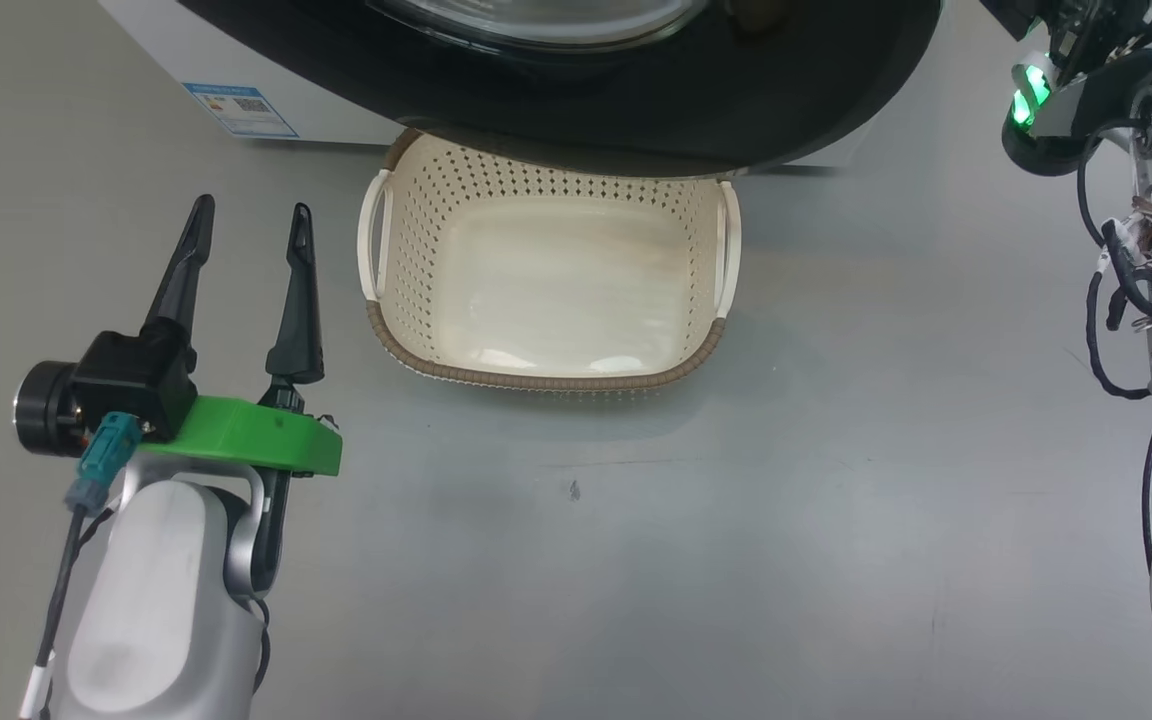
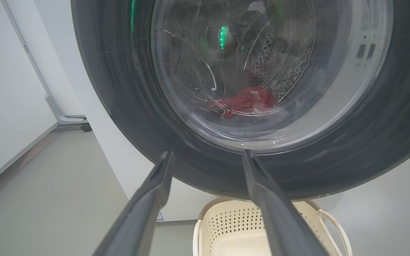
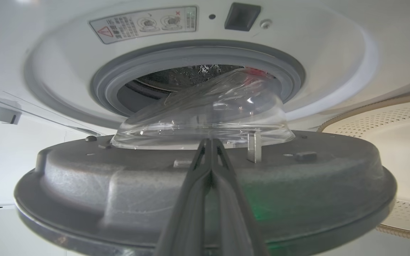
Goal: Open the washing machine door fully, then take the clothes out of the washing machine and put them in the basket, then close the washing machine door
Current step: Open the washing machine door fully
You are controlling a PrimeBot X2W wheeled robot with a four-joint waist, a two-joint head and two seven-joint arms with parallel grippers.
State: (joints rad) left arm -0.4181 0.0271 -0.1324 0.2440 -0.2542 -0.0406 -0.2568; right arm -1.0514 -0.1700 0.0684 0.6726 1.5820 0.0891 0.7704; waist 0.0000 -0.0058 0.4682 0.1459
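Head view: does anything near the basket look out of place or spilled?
Nothing spilled or damaged. One oddity: the large round glossy black-rimmed washing machine door hangs over the far end of the small cream perforated plastic basket, covering part of its opening. The basket is empty; the bright red clothes lie in the steel drum.

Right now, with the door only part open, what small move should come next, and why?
Probably the right gripper, fingers shut, should push the glossy black-rimmed round door wider: it hangs part open over the cream perforated basket, and the red clothes lie in the drum behind its glass.
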